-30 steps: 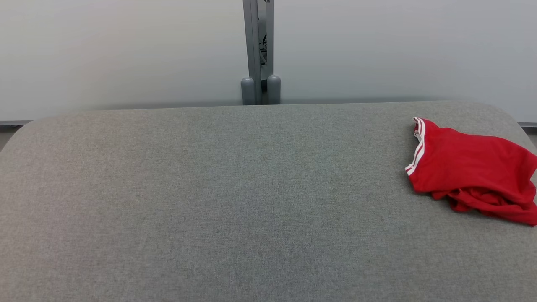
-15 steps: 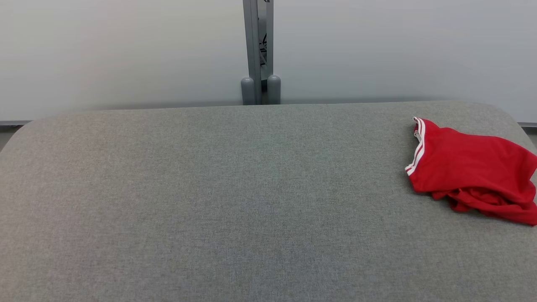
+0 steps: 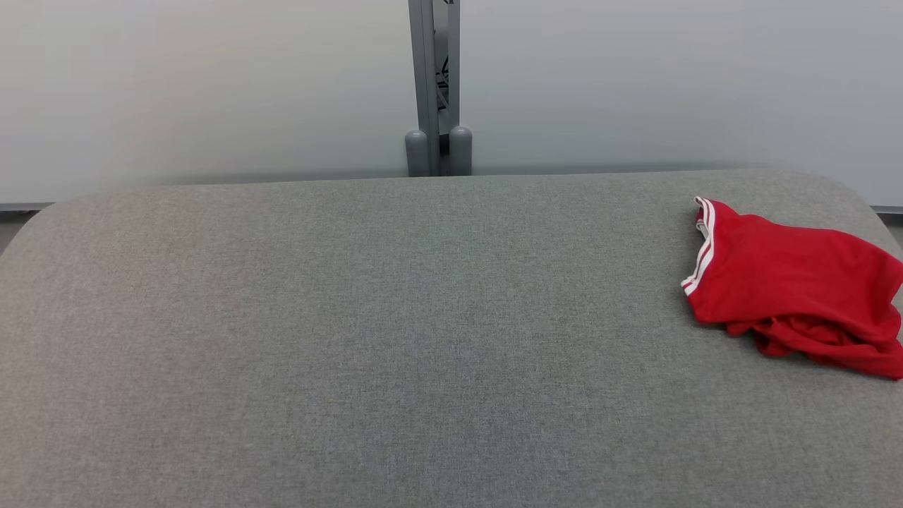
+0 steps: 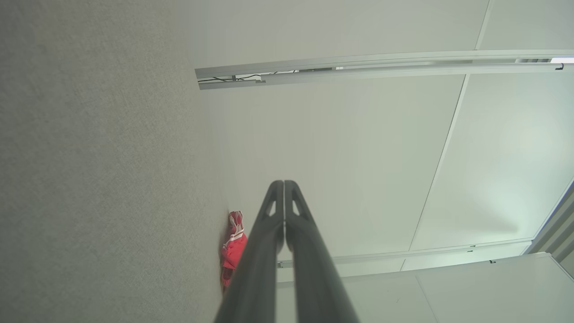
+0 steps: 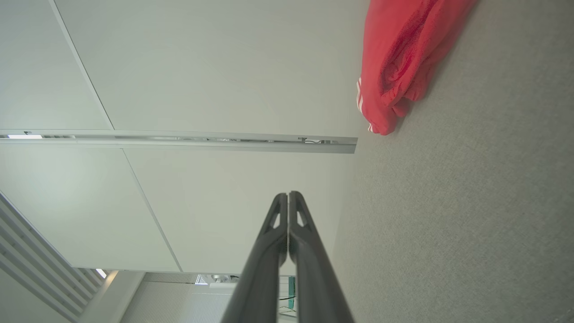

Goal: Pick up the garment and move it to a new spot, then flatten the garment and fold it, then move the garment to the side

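The garment (image 3: pixel 790 282) is red with white stripes along one hem and lies crumpled at the far right of the grey fabric table (image 3: pixel 395 339). In the left wrist view the garment (image 4: pixel 233 251) shows small and far off, partly behind my left gripper (image 4: pixel 284 184), whose two dark fingers are pressed together with nothing between them. The right wrist view has the garment (image 5: pixel 399 58) at its upper right, well away from my right gripper (image 5: pixel 288 195), which is shut and holds nothing.
A grey metal post (image 3: pixel 436 85) with two rounded feet stands behind the table's far edge, against pale wall panels (image 3: pixel 211 85). The table's corners are rounded, and the garment reaches close to the right edge.
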